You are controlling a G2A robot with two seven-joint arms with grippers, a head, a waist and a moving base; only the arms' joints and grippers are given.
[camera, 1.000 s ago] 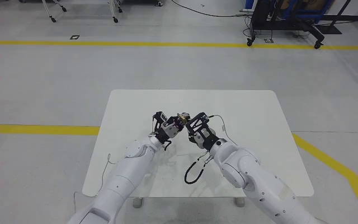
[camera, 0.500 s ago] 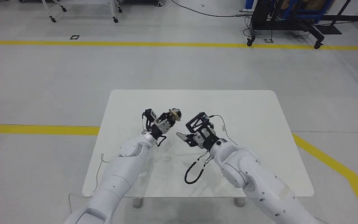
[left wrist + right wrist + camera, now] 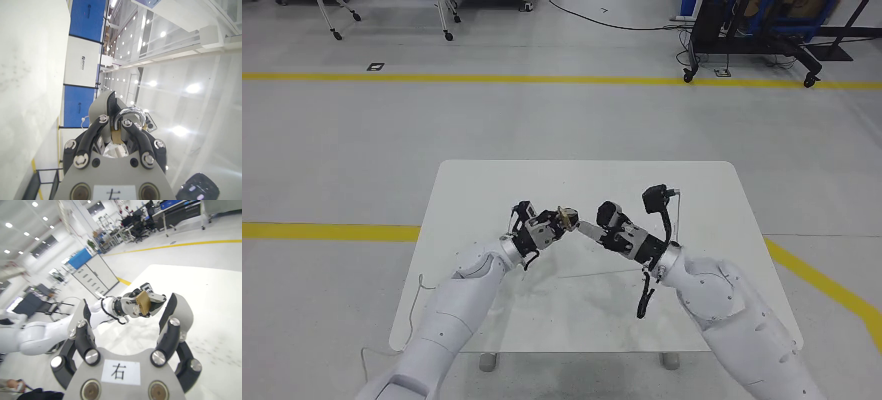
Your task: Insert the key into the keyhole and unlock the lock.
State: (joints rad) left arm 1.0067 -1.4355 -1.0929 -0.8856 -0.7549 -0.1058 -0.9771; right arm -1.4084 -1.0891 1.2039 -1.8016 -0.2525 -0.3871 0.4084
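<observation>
1. Lock (image 3: 143, 305): one brass padlock with a silver shackle, held up off the table over its middle, brass body end turned toward the right arm.
2. Left gripper (image 3: 116, 108): clamped on the lock's body, shackle sticking up beside the fingers. The arm comes in from the left side, wrist raised and aimed across at the other arm.
3. Right gripper (image 3: 128, 300): fingers spread wide, pointed straight at the lock. In the top view its tip is just beside the lock; contact can't be told.
4. Two grippers face each other tip to tip.
5. Table (image 3: 692, 190): one, white, under both arms.
</observation>
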